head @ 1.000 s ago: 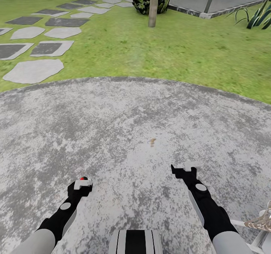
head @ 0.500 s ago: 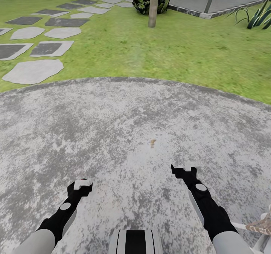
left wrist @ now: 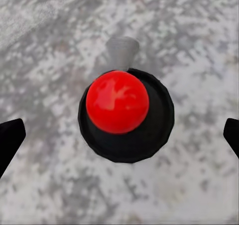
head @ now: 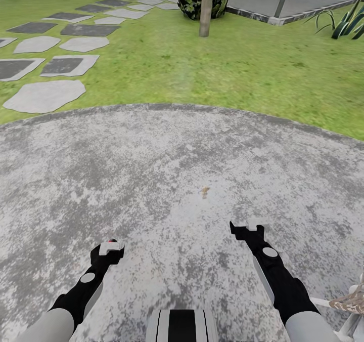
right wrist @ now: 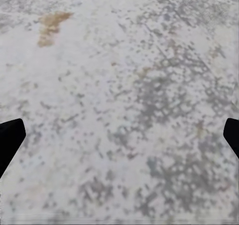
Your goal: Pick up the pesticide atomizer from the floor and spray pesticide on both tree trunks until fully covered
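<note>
left gripper (head: 111, 247): spread wide above red-capped pesticide atomizer (left wrist: 119, 105), not touching; right gripper (head: 247, 226): spread, empty, over grey paving (head: 167, 180); grass lawn (head: 227, 63), tree trunk (head: 206, 8) beyond.

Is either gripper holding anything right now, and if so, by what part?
No. The left gripper is open above the atomizer, fingers apart from it. The right gripper is open over bare paving.

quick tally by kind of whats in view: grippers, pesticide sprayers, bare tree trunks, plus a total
black two-finger grippers: 2, the left gripper and the right gripper
red-capped black round pesticide atomizer: 1
bare straight grey-brown tree trunk: 1
total: 4
</note>
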Tool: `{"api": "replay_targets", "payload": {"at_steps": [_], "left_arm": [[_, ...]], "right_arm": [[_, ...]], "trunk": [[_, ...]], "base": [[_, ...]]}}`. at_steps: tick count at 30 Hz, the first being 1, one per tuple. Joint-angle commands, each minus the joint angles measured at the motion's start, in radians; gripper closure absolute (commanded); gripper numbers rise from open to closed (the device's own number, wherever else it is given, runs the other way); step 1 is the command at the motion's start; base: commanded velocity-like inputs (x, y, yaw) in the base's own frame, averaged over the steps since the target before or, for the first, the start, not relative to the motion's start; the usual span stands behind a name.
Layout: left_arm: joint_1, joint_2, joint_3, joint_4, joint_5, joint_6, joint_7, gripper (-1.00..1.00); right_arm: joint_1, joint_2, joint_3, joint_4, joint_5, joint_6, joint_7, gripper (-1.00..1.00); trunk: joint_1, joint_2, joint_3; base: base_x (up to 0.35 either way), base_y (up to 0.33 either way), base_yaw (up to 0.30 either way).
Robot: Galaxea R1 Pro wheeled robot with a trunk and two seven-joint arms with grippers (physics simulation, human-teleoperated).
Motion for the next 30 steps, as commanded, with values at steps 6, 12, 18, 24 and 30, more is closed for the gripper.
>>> {"api": "replay_targets", "payload": {"at_steps": [6, 12, 18, 24, 30], "left_arm": [[0.0, 0.0, 0.003, 0.001, -0.006, -0.004, 0.002, -1.0], [0.0, 0.0, 0.002, 0.001, -0.006, -0.004, 0.002, -1.0], [0.0, 0.0, 0.002, 0.001, -0.006, -0.004, 0.002, -1.0], [-0.001, 0.0, 0.002, 0.0, -0.006, -0.004, 0.002, -1.0], [0.0, 0.0, 0.002, 0.0, -0.006, -0.004, 0.002, -1.0]], "right_arm": [[0.0, -0.001, 0.0, -0.002, 0.002, 0.006, 0.0, -1.0], [0.0, -0.001, 0.0, -0.002, 0.002, 0.006, 0.0, -1.0], [-0.001, -0.001, 0.0, -0.002, 0.002, 0.006, 0.0, -1.0], [-0.001, -0.001, 0.0, -0.002, 0.002, 0.006, 0.0, -1.0], [0.0, -0.001, 0.0, -0.002, 0.002, 0.006, 0.0, -1.0]], "trunk": [[0.0, 0.0, -0.001], [0.0, 0.0, 0.0], [0.0, 0.0, 0.005], [0.0, 0.0, 0.006], [0.0, 0.0, 0.006]], "base": [[-0.015, 0.0, 0.0], [-0.001, 0.0, 0.0], [0.0, 0.0, 0.0], [0.004, 0.0, 0.0], [0.062, 0.0, 0.0]]}}
